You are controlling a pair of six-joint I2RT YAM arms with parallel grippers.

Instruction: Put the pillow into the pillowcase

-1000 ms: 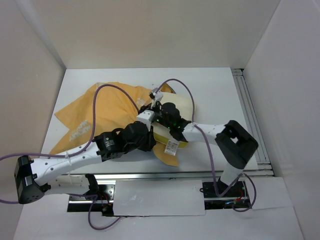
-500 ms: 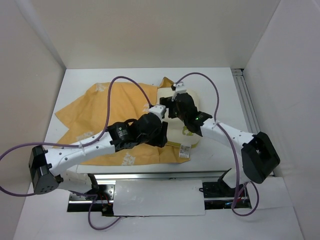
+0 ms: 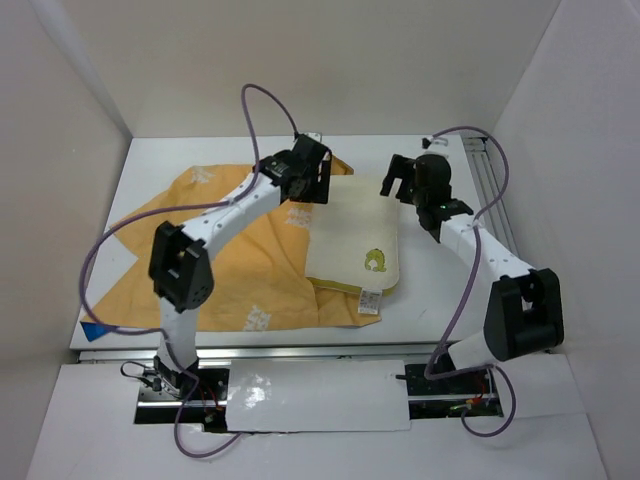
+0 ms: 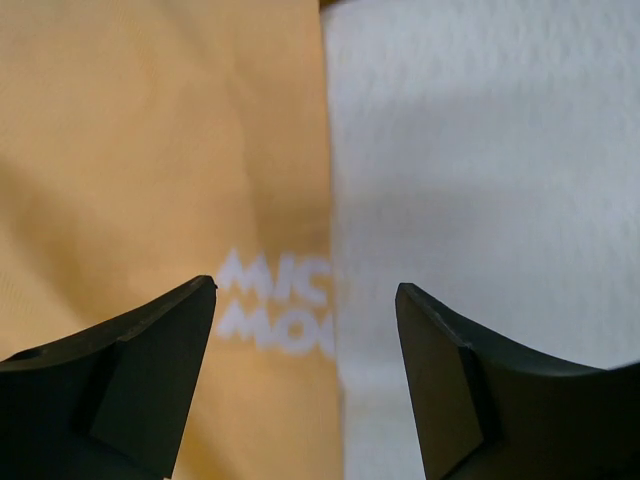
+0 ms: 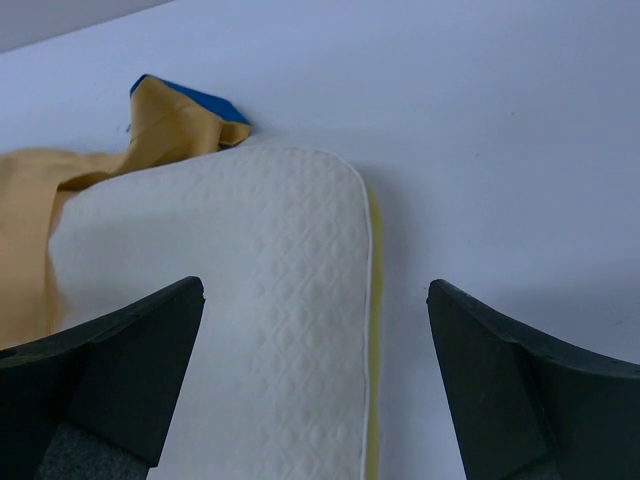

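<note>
Pillow over pillowcase edge — white table beneath

The overhead camera looked down from above and behind the arm bases, taking in the whole pillow from afar. The left wrist camera hung close above the pillow's edge beside the pillowcase, facing steeply down. The right wrist camera viewed one pillow corner at a slant, close in. All three views shared the pillow.

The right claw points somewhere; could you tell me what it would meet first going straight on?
The right claw would probably meet the pillow, at its rounded corner, though depth is unclear.
</note>
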